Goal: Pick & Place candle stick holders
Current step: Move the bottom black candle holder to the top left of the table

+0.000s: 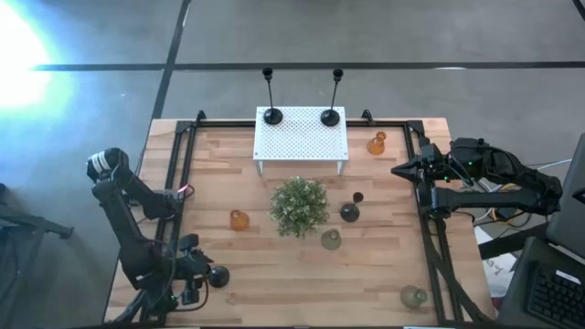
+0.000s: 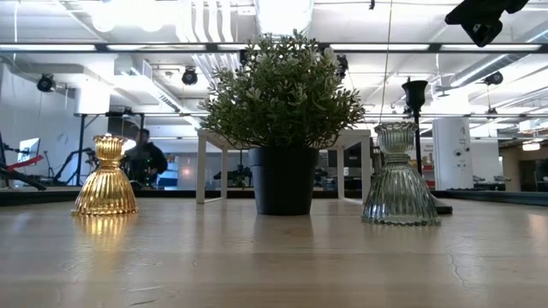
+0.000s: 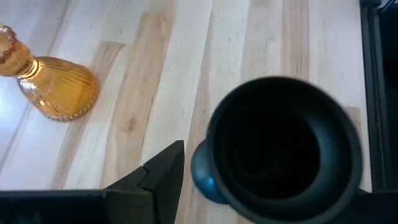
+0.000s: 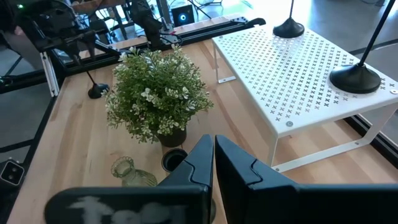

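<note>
My left gripper [image 1: 203, 272] is at the table's near left, part open around a black holder [image 1: 218, 276] whose wide cup [image 3: 283, 149] fills its wrist view. My right gripper [image 1: 398, 170] is shut and empty, raised at the table's right side; it also shows in the low view [image 2: 484, 19]. One amber holder [image 1: 239, 219] stands left of the plant and another [image 1: 377, 143] stands by the white stand. One dark holder [image 1: 350, 212] and a clear-grey one [image 1: 331, 239] stand right of the plant, and another clear-grey one [image 1: 413, 296] stands near right. Two tall black stems [image 1: 272, 116] stand on the stand. My left gripper has the black holder between its fingers, below the cup, by the rounded part [image 3: 200, 175] next to the one finger [image 3: 158, 177] that shows. The cup hides the other finger. The cup's mouth faces the wrist camera. The holder is not lifted.
A bushy green plant [image 1: 299, 206] in a dark pot stands mid-table. The white perforated stand [image 1: 302, 137] is at the back centre. Black rails [image 1: 430, 228] run along the table's left and right sides. A person shows in the room behind [image 2: 145, 158].
</note>
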Robot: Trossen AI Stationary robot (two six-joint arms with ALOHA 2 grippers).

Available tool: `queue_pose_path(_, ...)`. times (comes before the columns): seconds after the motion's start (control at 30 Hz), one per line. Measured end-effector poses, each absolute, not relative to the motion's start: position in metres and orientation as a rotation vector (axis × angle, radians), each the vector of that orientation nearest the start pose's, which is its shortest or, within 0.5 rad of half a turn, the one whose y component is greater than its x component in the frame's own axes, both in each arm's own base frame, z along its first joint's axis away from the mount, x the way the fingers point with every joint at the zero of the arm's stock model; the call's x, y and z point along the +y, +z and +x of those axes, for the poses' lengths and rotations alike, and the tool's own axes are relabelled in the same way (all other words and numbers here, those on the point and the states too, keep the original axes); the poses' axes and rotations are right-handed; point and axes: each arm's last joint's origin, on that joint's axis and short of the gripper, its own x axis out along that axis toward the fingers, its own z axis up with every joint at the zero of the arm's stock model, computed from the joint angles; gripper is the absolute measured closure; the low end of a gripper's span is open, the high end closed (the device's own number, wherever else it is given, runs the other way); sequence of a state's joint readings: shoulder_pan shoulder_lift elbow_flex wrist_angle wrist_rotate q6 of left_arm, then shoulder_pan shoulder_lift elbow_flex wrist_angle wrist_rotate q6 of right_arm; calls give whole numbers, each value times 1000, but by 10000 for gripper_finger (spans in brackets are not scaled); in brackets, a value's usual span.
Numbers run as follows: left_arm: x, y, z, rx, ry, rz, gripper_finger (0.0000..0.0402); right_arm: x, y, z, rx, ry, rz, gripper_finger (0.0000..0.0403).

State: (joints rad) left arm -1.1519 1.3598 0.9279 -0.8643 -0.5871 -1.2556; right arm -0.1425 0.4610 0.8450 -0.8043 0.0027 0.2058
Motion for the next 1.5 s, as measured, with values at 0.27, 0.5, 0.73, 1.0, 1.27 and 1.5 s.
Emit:
queue_pose_path(0.27,-211,225,112,908,96,-174,209,-11,329,76,403,-186,232,390)
queue_pose_path(0.5,-210,205,114,880,52,-173,216,-11,329,76,404,-186,232,390)
queue_pose_path(0.73,-213,199,116,851,-35,-102,303,-11,329,76,403,-185,232,390)
queue_pose_path(1.0,-209,204,116,819,-45,-79,382,-11,329,76,403,-185,232,390)
queue_pose_path(1.27,-188,250,125,635,59,-222,384,-11,329,76,403,-185,232,390)
queue_pose_path(1.5,-154,296,146,507,118,-172,384,-11,329,76,404,-186,232,390)
